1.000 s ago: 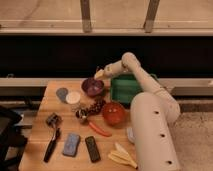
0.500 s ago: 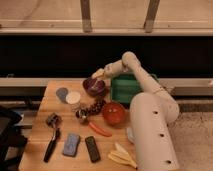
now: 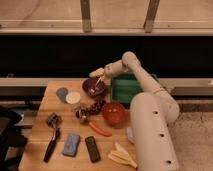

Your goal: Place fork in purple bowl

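pincer (image 3: 98, 76) pointed toward the purple bowl (image 3: 93, 87), open over it, red bowl (image 3: 114, 113) nearer on the tabletop (image 3: 42, 135)

gripper (image 3: 99, 76): above the purple bowl (image 3: 93, 86) at counter's far edge, arm spanning in from the right
right of bowl: green bin (image 3: 124, 88) close, tight
near side: grapes (image 3: 95, 106), red-orange bowl (image 3: 114, 113) block
left: two small discs (image 3: 68, 95) near
far-left corner: free
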`<move>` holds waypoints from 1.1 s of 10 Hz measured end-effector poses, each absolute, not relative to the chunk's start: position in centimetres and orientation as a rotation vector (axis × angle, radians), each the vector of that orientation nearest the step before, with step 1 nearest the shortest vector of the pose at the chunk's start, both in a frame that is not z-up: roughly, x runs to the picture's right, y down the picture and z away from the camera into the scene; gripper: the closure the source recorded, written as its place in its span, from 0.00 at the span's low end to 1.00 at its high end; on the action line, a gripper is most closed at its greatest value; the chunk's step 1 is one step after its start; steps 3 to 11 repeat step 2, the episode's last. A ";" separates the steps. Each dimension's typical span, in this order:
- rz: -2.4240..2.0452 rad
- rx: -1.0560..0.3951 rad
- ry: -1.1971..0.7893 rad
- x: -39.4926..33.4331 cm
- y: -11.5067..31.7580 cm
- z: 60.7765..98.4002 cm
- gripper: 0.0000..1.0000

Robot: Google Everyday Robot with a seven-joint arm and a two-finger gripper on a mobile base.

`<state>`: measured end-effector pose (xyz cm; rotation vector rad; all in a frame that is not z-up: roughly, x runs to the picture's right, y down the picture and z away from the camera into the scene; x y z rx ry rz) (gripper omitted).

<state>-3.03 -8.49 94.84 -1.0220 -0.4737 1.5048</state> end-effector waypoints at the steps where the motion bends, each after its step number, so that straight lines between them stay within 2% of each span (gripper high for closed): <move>1: 1.505 -1.022 -0.474 -3.0 -8.5 94.8 0.31; 11: 1.505 -1.022 -0.474 -3.0 -8.5 94.9 0.31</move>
